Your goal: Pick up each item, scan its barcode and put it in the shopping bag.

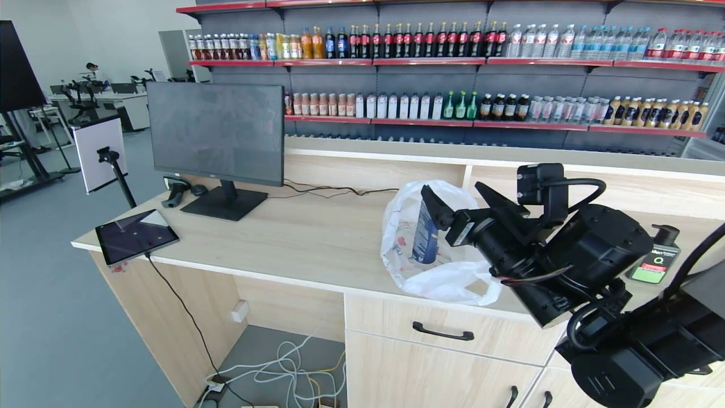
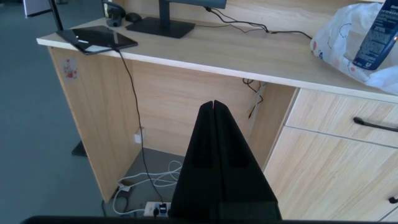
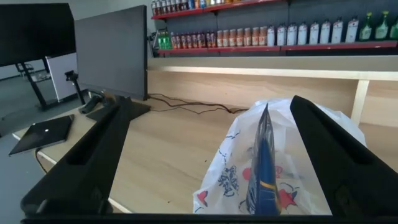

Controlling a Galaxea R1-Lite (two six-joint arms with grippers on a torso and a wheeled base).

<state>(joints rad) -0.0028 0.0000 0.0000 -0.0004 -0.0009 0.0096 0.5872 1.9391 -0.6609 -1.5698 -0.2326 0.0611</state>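
CHECKOUT COUNTER: The right gripper [image 1: 451, 188] hangs just right of the white shopping bag [image 1: 447, 277], level with its mouth, its 2 fingers spread wide and carrying nothing. A blue package [image 1: 423, 238] stands upright inside the bag, its top showing above the crumpled plastic. From the right wrist camera it sits beyond the parted fingertips [image 3: 298, 102], so that item looks bagged and released.

The bag slumps close to the near edge of the pale wooden counter [image 1: 317, 232], above a drawer handle [image 1: 443, 331]. That spot is probably chosen to keep it within easy reach of the arm. 1 pump bottle [image 1: 657, 255] with a green label sits on the counter at far right, behind the right arm, and is likely the next item to scan.

The left gripper [image 2: 214, 104] is clenched on nothing, fingers pressed together. It hangs low in front of the counter, below the top, apparently parked out of the way.

A broad bare stretch of counter lies between the bag and the monitor [image 1: 218, 133]. What looks like a handheld scanner [image 1: 175, 192] rests beside the monitor's base, well apart from the bag. A tablet [image 1: 136, 235] lies at the left near corner, and a raised ledge bounds the far side.
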